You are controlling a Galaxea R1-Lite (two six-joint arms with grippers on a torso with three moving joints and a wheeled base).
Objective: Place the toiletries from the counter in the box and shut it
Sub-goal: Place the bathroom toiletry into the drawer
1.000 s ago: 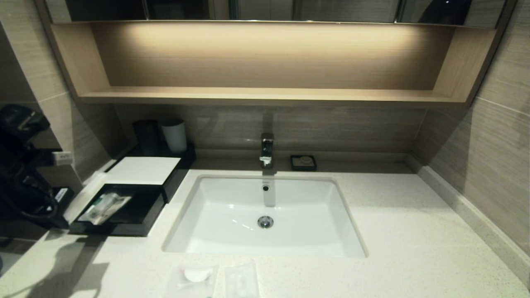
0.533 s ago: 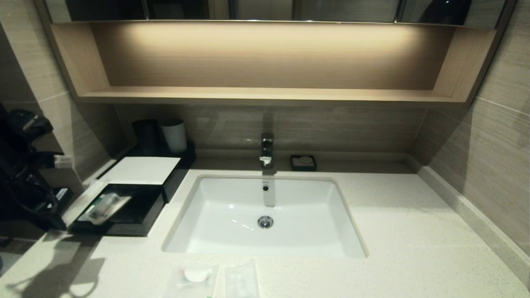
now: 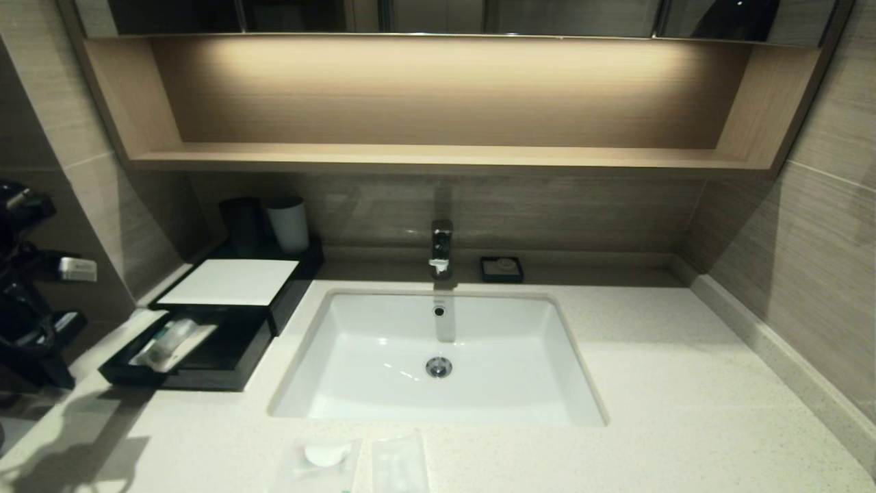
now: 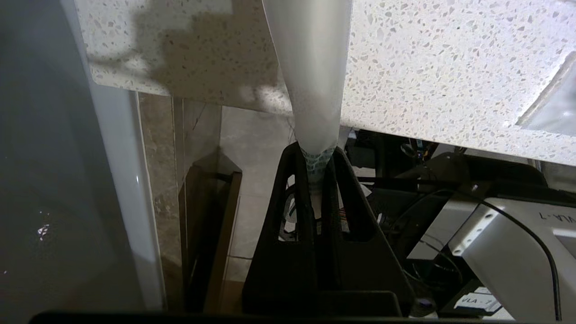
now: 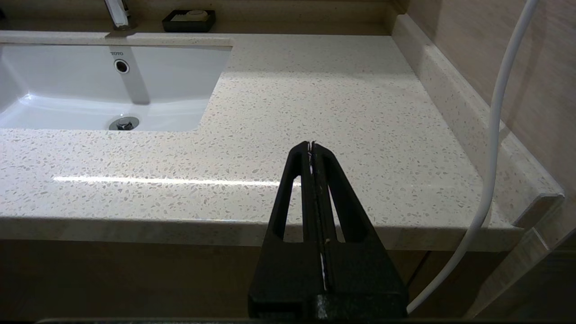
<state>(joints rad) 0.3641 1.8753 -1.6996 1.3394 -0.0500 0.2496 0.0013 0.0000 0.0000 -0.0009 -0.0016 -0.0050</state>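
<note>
The left gripper [image 4: 316, 150], off the counter's [image 3: 616, 356] left end, pinches a white item. Right of it, the box [image 3: 226, 282] has its drawer out, one packet [image 3: 171, 342] inside. The right gripper [image 5: 312, 145] is pressed together, parked before the counter.

Right half of the surface [image 3: 684, 383] is bare; you can pass freely there. The sink [image 3: 438, 356] cuts the middle. At the left edge the box [image 3: 226, 322], drawer pulled out, blocks your way; two cups [image 3: 270, 224] crowd the back-left corner.

Lit wooden wall shelf [image 3: 438, 154], tiled walls [image 3: 821, 226]
</note>
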